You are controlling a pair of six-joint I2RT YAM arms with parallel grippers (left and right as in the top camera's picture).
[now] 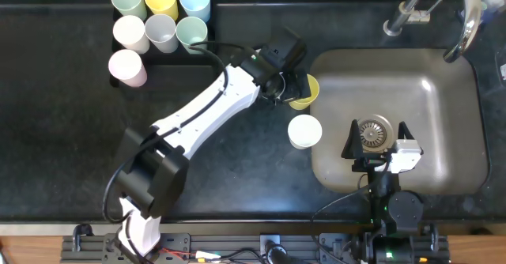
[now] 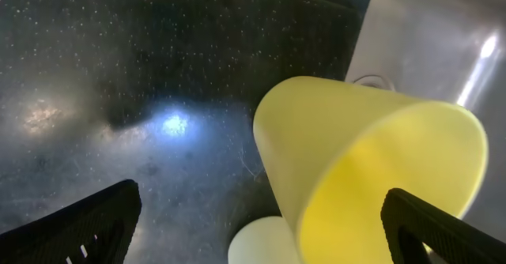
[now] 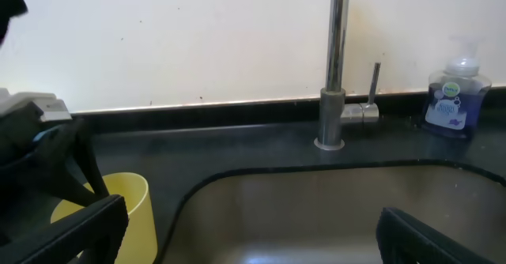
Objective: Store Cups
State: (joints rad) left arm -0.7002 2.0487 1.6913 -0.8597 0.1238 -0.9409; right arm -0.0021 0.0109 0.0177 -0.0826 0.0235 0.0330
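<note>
The left end effector [image 2: 261,194] is wide open around the yellow cup [image 2: 371,161] and grips nothing. The cup stands on the bench [image 1: 63,137] right at the rim of the sink [image 1: 443,177]. It is not centred in the gap: one finger [image 2: 443,224] is at the cup's mouth and the other [image 2: 79,224] is well apart from it.

That offset is probably the main risk. If the jaws close from here, the far finger would sweep a long way before it meets the wall. It could shove the light cup sideways, tip it, or send it over the rim into the sink.

The white cup [image 1: 304,131] stands just beside the yellow one, also at the sink's edge. A sideways shove or a low swing of the arm could knock it in too.

The cup looks thin and smooth, so a hard squeeze near the rim might buckle it or let it slip out on the lift. A grip lower on the wall looks safer.

The cup group [image 1: 161,28] is packed tight at the far left of the bench, with the pink cup [image 1: 126,68] in its front row. A tilted or low carry there could topple its neighbours, and I cannot tell whether a free place remains.

The right end effector [image 3: 251,210] hangs open and empty over the sink, clear of all this.
</note>
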